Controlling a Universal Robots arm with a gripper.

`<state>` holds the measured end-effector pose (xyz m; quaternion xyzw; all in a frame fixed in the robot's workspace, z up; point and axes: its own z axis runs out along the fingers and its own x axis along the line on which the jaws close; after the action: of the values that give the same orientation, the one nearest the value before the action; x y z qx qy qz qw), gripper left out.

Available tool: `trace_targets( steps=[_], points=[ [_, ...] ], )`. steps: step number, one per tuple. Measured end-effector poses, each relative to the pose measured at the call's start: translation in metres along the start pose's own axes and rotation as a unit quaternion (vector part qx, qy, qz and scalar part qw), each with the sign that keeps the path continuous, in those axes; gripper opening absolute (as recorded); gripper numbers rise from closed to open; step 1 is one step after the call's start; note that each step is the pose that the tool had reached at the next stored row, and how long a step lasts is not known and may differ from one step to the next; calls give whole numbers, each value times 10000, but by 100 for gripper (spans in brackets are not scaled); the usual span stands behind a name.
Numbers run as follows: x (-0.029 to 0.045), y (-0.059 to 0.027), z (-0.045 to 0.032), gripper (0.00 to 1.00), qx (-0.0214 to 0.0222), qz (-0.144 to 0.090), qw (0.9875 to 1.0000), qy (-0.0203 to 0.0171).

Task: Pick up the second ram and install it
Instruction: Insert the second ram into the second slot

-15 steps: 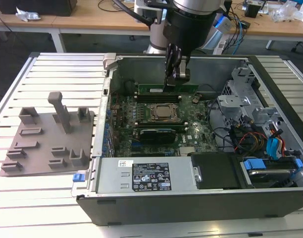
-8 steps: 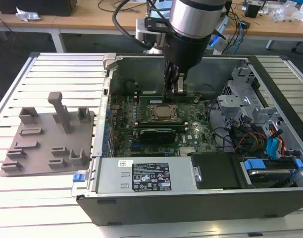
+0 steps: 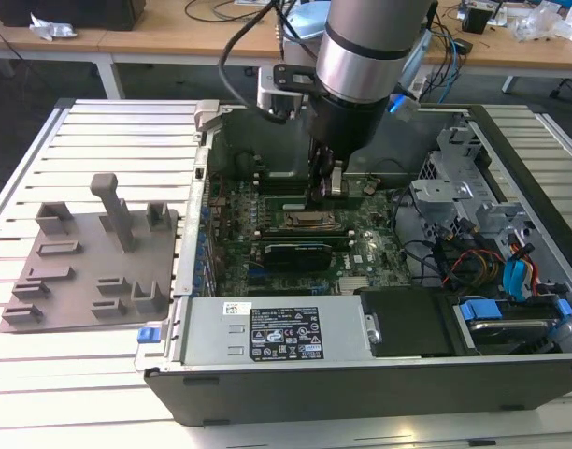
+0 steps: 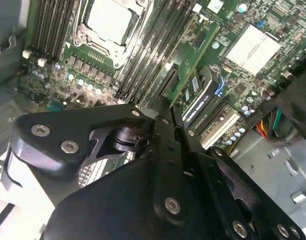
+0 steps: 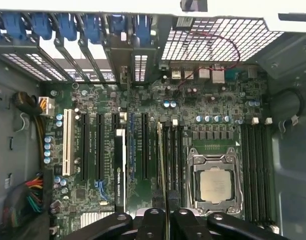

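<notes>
A slatted white metal table (image 3: 99,131) carries an open black computer case (image 3: 379,374), with wooden desks (image 3: 174,42) strewn with cables behind. Beside the case, well away from the gripper, lies a grey plastic holder plate with upright blocks (image 3: 90,257). Inside the case sit the green motherboard (image 5: 143,100), a silver processor socket (image 5: 215,185) just beside the gripper, and a grey power supply box (image 3: 267,332). The black gripper (image 5: 165,200) is down in the case – its fingers (image 5: 174,196) pinched narrowly on the thin green memory stick (image 5: 161,155) (seen edge-on), which is held on edge above the long black memory slots (image 5: 175,155), its long axis running along them, away from the fingers toward the case's perforated rear wall (image 5: 213,42).
</notes>
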<state>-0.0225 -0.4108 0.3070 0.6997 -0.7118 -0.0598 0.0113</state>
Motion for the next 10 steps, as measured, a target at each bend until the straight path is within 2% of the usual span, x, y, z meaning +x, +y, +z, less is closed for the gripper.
trace_targets(
  steps=[2, 4, 6, 7, 10],
  points=[
    [-3, -7, 78, 14, 0, 1, 10000, 0],
    [-47, -16, 150, 14, -1, 1, 10000, 5],
    [-130, -21, 219, 14, 0, 0, 10000, 5],
    [-218, -26, 283, 14, 0, 0, 10000, 4],
    [-303, -31, 372, 14, -1, 1, 10000, 5]
  ],
)
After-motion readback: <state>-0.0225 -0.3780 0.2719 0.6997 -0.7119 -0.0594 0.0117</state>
